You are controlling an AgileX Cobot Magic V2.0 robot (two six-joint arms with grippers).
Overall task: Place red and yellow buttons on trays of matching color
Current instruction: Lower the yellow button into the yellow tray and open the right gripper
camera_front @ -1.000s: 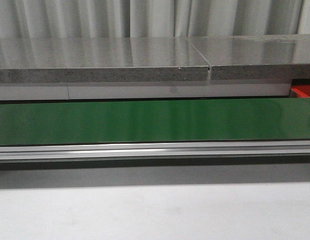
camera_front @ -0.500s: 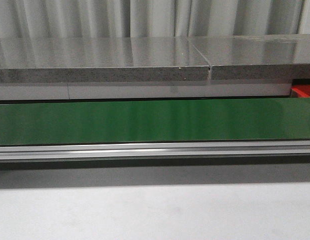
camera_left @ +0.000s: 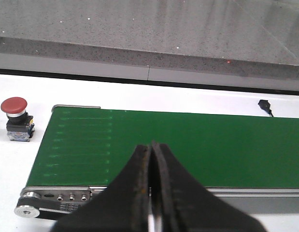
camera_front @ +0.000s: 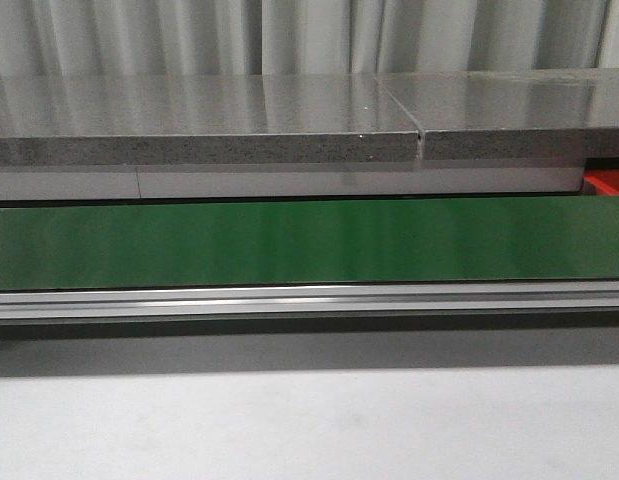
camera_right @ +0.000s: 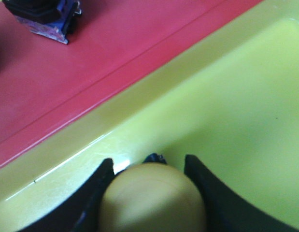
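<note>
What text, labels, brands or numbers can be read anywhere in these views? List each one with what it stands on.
None: no readable text in any view.
green conveyor belt: faint ridge lines only, no print.
red button beside the belt: no label visible.
Button base on the red tray: blurred, nothing legible.
yellow button in the right gripper over the yellow tray: plain.

Conveyor belt (camera_front: 309, 242) runs left to right across the table (camera_front: 309, 425), with a metal rail (camera_front: 309, 300) along its near edge. Stone counter (camera_front: 199, 120) sits behind and above it. One tray's corner (camera_front: 607, 182) shows at far right, behind the belt.

Off the belt's end, a push button (camera_left: 15, 118) stands upright on the table.

Two trays side by side, touching: one (camera_right: 91, 63) holds a button (camera_right: 42, 14); in the other (camera_right: 226, 116), a button (camera_right: 151, 198) sits between the right fingers (camera_right: 200, 188).
</note>
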